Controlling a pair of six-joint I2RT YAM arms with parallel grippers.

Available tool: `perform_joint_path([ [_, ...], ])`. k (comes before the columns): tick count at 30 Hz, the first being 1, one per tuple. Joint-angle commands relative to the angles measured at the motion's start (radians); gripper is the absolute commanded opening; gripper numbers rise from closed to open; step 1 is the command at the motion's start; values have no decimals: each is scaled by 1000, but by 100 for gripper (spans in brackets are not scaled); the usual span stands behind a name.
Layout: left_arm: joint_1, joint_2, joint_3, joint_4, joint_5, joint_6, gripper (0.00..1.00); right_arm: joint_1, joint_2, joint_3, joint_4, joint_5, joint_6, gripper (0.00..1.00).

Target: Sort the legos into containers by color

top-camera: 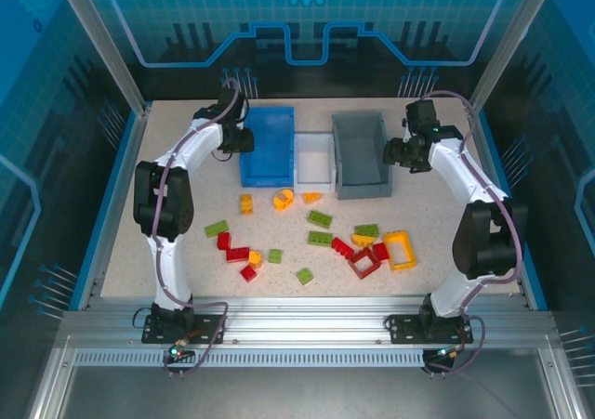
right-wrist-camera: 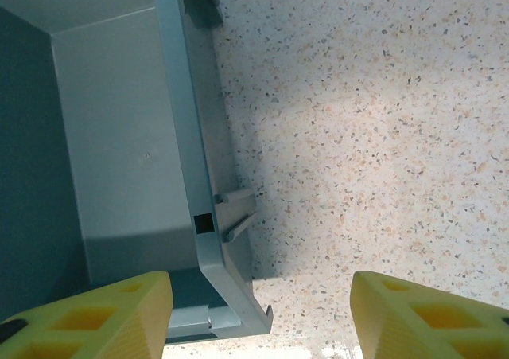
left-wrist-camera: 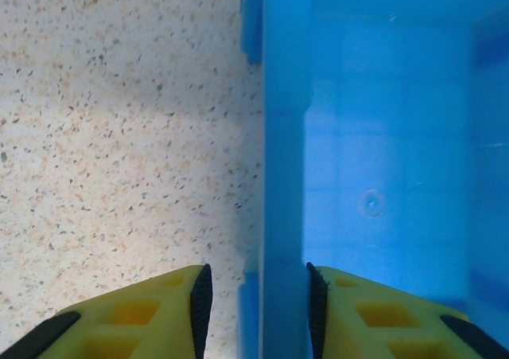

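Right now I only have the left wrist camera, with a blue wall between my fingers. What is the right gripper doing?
Observer: The right gripper is open, straddling the right wall of the grey bin.
Operator: What sits between the blue bin and the grey one?
Observer: A smaller white bin, in line with them.
Operator: And the bricks?
Observer: The legos lie scattered on the table, on the bins' near side.
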Motion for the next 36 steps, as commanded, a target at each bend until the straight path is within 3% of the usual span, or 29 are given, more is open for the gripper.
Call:
perform_joint_path([
  [1, 8, 3, 6, -39, -60, 19, 37, -9, -46, -25, 15, 4, 17, 62],
  [7, 21, -53, -47, -2, -77, -2, 34, -11, -78, -55, 27, 19, 20, 62],
  [14, 18, -105, -52, 4, -27, -42, 42, -1, -128, -110, 39, 4, 26, 61],
  [20, 4, -254, -142, 39, -17, -106, 46, 114, -185, -192, 49, 22, 60, 58],
  [23, -29, -362, -221, 66, 47, -144, 47, 149, -263, -282, 56, 78, 120, 56],
  [26, -130, -491, -363, 161, 166, -208, 50, 135, -352, -374, 16, 111, 183, 54],
  [29, -318, -595, -532, 302, 227, -312, 51, 117, -447, -475, -49, 127, 228, 52],
  [34, -668, -631, -719, 539, 185, -470, 51, 83, -557, -650, -114, 63, 267, 47],
  [36, -767, -615, -746, 614, 167, -513, 51, 78, -572, -688, -122, 57, 276, 47],
])
